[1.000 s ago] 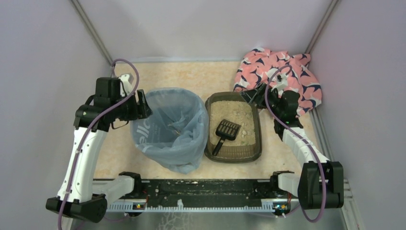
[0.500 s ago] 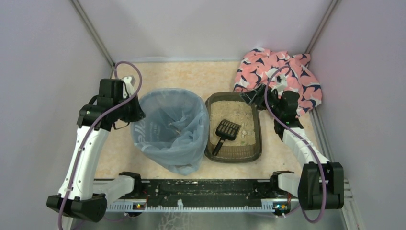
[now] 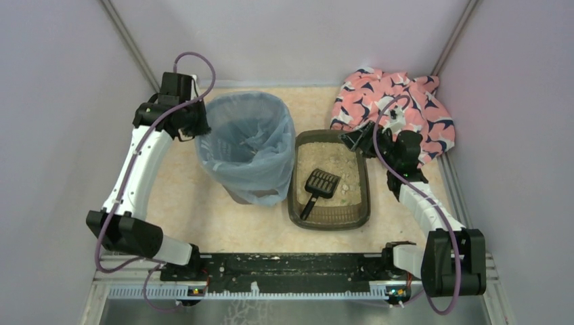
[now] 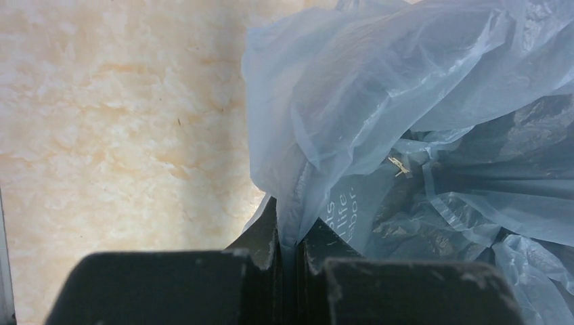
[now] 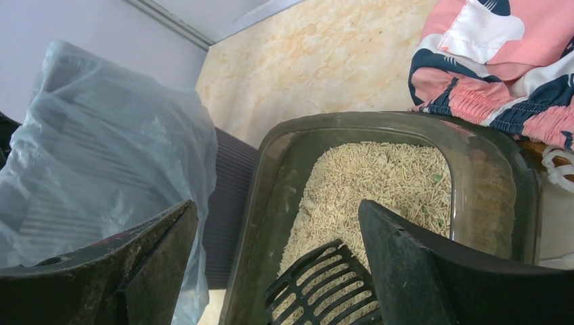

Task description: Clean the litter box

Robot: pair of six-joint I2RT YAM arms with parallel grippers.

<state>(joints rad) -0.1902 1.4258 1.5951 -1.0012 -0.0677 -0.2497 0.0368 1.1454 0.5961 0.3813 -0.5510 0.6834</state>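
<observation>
- While it sat flat on the marbled worktop (image 3: 203, 210) (image 5: 304, 61) right of centre, the litter box (image 3: 329, 217) (image 5: 379, 120) had its long sides running away from the arms and a bed of beige litter (image 3: 328, 157) (image 5: 386, 179) inside.
- On that litter lay a small black slotted scoop (image 3: 318, 189) (image 5: 321, 284). Its head was near the middle of the box, and its handle pointed toward the near-left corner.
- Over the far-right corner of the litter box hung the right gripper (image 3: 352, 139) (image 5: 277, 210). Its fingers were spread wide with nothing between them. In its wrist view, the scoop's head and the litter showed below the gap.
- Just left of the litter box stood a round dark bin (image 3: 237, 196) (image 5: 227, 203), lined with a translucent blue bag (image 3: 233, 159) (image 4: 379, 81) (image 5: 101, 156). From above the bag's skirt reached the box's left wall, but I could not tell whether bin and box touched.
- At the bin's far-left rim, the left gripper (image 3: 196, 127) (image 4: 290, 237) was closed tight, and a fold of the blue bag's edge was pinched between its fingers.
- Behind the litter box, a pink cloth (image 3: 392, 95) (image 5: 501, 61) with a navy and white pattern lay bunched in the far-right corner of the worktop. Its hem was close to the box's far-right rim.
</observation>
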